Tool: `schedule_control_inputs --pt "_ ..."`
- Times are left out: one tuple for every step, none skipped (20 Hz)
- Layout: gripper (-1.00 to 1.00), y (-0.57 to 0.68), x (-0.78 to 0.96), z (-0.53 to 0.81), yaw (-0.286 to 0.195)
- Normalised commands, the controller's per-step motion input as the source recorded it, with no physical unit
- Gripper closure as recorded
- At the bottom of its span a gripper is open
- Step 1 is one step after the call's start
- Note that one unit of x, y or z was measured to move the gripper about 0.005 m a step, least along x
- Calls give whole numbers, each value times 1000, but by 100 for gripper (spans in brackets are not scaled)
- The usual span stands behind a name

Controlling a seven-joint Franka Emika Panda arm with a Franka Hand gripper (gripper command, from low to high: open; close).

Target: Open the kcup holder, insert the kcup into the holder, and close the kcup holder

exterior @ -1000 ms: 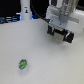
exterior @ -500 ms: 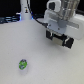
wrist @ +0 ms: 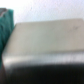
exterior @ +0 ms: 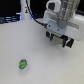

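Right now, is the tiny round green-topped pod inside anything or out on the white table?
Out: the kcup lies alone on the white table, apart from the gripper.

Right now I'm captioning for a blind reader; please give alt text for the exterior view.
A white robot arm's dark-tipped pincer hangs above a white tabletop at the exterior view's right. A tiny round green-topped pod sits alone, apart, toward the left.

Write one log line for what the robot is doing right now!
end effector: raised, holding nothing seen, jaw state unclear | kcup: on white table, untouched | kcup holder: not identifiable
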Motion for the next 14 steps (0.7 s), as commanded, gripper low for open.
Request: schedule_control_inputs --pt "-100 -442 314 305 -112" --pt "-100 -544 327 288 -126" --pt "-100 -597 353 287 -158" --pt "-100 -644 331 260 -164" --pt "-100 -675 310 236 -166" --pt "-100 -694 297 220 -169" --pt "-100 -711 273 194 -175" --pt "-100 -724 258 164 -185" --pt "-100 -726 249 143 -189" --pt "-100 -725 227 111 -191" --pt "-100 -719 201 89 -196" --pt "-100 -715 155 68 -201" --pt "-100 -714 174 88 -202" --pt "-100 -694 135 67 -209"
